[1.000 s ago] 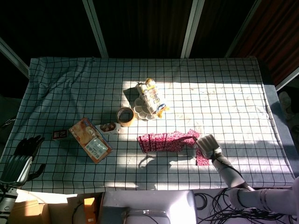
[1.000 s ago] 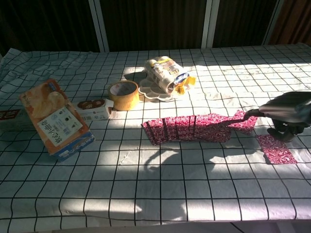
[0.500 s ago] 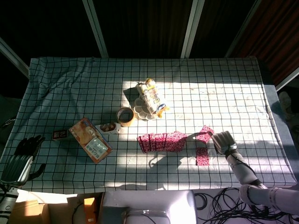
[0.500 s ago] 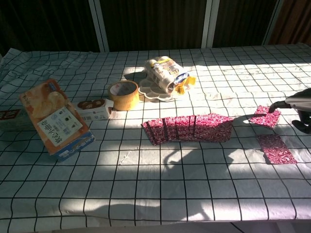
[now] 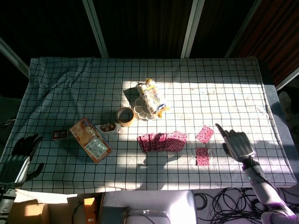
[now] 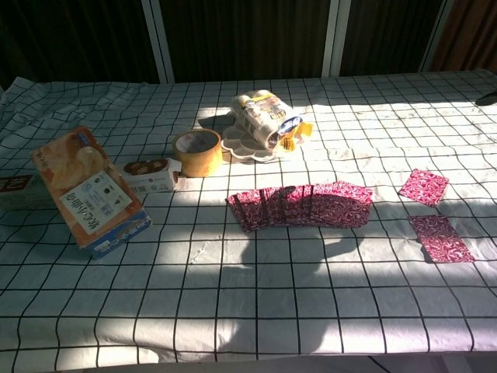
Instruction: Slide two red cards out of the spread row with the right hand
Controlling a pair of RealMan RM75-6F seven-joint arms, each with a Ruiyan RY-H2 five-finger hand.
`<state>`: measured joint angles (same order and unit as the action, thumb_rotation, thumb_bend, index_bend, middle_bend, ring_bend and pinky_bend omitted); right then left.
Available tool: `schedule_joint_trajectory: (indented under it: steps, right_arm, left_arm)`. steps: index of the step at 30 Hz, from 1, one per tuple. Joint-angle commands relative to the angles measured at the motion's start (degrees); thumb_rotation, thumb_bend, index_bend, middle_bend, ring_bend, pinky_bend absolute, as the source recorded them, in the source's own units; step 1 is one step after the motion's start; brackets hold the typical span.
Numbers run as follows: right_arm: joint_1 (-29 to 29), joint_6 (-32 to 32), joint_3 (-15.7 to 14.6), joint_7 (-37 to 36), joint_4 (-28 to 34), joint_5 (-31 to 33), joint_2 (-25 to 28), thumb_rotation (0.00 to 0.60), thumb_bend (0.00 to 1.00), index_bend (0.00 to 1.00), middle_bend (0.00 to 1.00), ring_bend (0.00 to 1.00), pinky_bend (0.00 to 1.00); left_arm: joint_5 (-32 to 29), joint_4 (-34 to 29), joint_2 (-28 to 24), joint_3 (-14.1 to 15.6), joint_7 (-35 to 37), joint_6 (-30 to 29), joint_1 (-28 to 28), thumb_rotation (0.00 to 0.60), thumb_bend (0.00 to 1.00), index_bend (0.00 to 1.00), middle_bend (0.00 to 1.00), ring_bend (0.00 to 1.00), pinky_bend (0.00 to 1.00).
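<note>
A spread row of red patterned cards [image 5: 162, 142] [image 6: 303, 206] lies on the checked cloth near the table's middle. Two single red cards lie apart from it on the right. One card [image 5: 204, 134] [image 6: 424, 186] is tilted, and the other card [image 5: 202, 156] [image 6: 441, 238] lies just in front of it. My right hand [image 5: 237, 143] hovers to the right of both cards, touching neither. It holds nothing, and one finger sticks out toward the tilted card. My left hand [image 5: 18, 158] hovers at the table's near left edge, holding nothing. The chest view shows only a fingertip of my right hand.
A roll of brown tape [image 5: 125, 116], a white tray with a snack packet [image 5: 150, 100] and a small box [image 5: 108, 127] lie behind the row. An orange box [image 5: 90, 139] and a small dark pack [image 5: 60, 135] lie at the left.
My right hand slid a second card rightward out of the row's right end, let it go and drew back to the right. The row is shorter now.
</note>
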<state>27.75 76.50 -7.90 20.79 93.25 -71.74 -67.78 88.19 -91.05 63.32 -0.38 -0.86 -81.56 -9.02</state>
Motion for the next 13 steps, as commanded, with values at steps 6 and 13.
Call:
schedule_joint_trajectory:
  steps: [6, 13]
  right_arm:
    - [-19.3, 23.9, -0.4, -10.6, -3.7, -9.9, -0.3, 0.600, 0.39, 0.00, 0.00, 0.00, 0.14]
    - [-19.8, 20.9, 0.4, -11.6, -4.2, -12.9, -0.1, 0.600, 0.39, 0.00, 0.00, 0.00, 0.12]
  left_arm:
    - [0.9, 0.1, 0.4, 0.1, -0.4, -1.3, 0.5, 0.600, 0.36, 0.00, 0.01, 0.02, 0.01]
    - [0.9, 0.0, 0.6, 0.2, -1.1, -1.3, 0.7, 0.600, 0.36, 0.00, 0.00, 0.02, 0.01]
